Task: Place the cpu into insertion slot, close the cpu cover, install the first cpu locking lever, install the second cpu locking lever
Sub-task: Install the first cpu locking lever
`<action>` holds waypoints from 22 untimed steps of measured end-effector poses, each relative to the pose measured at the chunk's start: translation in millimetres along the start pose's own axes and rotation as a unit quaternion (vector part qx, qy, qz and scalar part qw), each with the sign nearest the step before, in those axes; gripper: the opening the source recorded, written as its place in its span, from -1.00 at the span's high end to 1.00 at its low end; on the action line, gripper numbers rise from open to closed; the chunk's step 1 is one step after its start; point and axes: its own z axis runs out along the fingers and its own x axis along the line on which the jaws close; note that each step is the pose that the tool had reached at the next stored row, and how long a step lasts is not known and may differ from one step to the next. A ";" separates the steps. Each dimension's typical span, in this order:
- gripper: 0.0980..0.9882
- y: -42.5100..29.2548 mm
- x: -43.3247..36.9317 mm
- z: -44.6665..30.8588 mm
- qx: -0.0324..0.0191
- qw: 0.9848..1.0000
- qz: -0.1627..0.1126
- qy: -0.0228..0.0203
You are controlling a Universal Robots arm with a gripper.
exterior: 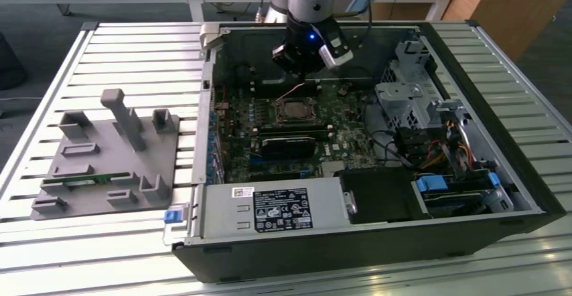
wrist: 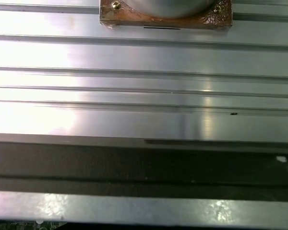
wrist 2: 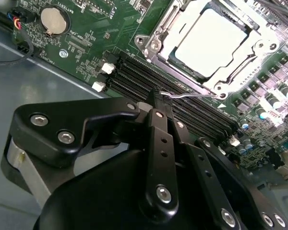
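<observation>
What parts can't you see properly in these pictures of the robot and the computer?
- The gripper's fingertips: in the second wrist view its own black body covers them, so open or shut is unclear.
- The insertion slot's pins: in the second wrist view the cpu and the cpu cover sit over them.
- The locking levers: in the exterior view the socket is too small to tell if they are latched.

Bright smooth metal cpu (wrist 2: 212, 42), glossy silver cpu cover (wrist 2: 158, 36), matt black fingers (wrist 2: 159, 143)
</observation>
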 end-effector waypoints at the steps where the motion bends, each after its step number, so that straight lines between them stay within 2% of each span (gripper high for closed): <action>1: 0.98 0.0 0.3 0.3 -0.001 1.000 0.000 0.000; 11: 0.98 0.2 9.5 1.1 -0.002 1.000 0.000 0.000; 17: 0.98 1.0 10.8 -5.5 -0.002 1.000 0.000 0.000; 22: 0.98 1.1 11.4 -5.5 -0.007 1.000 0.000 0.000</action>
